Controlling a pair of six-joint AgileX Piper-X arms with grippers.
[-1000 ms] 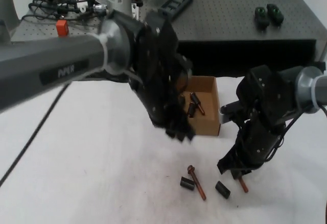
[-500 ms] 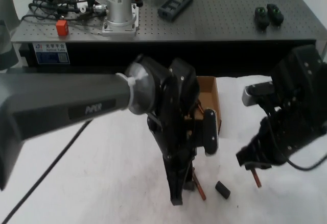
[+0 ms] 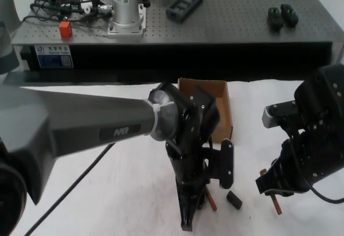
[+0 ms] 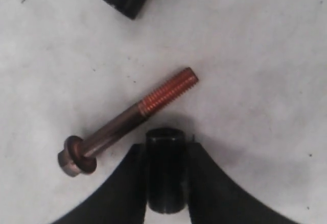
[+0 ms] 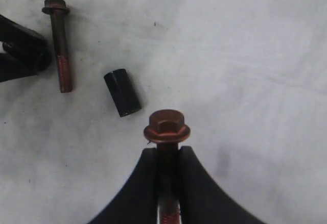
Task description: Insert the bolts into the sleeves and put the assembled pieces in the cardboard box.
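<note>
While clamping sleeve (image 4: 164,185), left end effector (image 4: 165,150) points straight down.

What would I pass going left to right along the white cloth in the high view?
The left gripper holding a sleeve → loose bolt → loose sleeve → right gripper holding a bolt.

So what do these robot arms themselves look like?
The left arm is a thick grey tube with a dark strip of white lettering, a pale collar, then a black wrist. The right arm has a black wrist with a silver block and a thin black cable. The left gripper and right gripper are black, curved and tapering.
</note>
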